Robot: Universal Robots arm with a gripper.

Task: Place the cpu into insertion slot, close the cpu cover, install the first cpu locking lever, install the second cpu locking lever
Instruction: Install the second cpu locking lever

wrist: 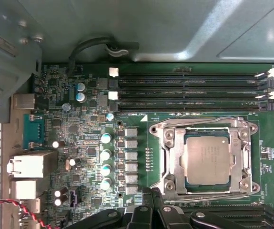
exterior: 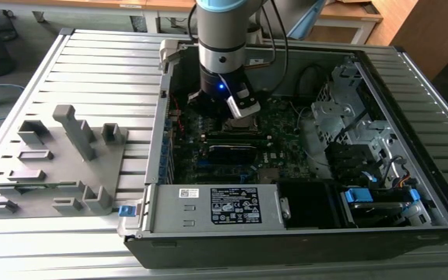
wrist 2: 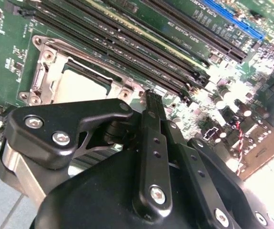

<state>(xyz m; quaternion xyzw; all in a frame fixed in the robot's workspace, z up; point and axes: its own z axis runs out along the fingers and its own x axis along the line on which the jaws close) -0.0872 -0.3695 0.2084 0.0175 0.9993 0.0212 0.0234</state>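
The cpu (wrist: 207,160), a square chip with a dull silver top, lies flat in the insertion slot (wrist: 185,164), whose dark edge frames it. The silvery cpu cover (wrist: 171,160) lies down around the chip, which shows through its window. Thin wire levers run along two sides of the cover; I cannot tell whether they are latched. My gripper (wrist: 151,191) is shut with nothing between its black fingers, its tip just beside the socket's edge. In the second wrist view my gripper (wrist 2: 149,95) points at the board next to the cpu (wrist 2: 79,86). In the exterior view my gripper (exterior: 237,119) hangs low over the motherboard.
Long black memory slots (wrist: 189,90) run beside the socket. A white-labelled power supply box (exterior: 216,207) fills the case's near side and a drive cage (exterior: 340,111) stands at the exterior view's right. A grey fixture (exterior: 53,169) sits outside the case at the exterior view's left.
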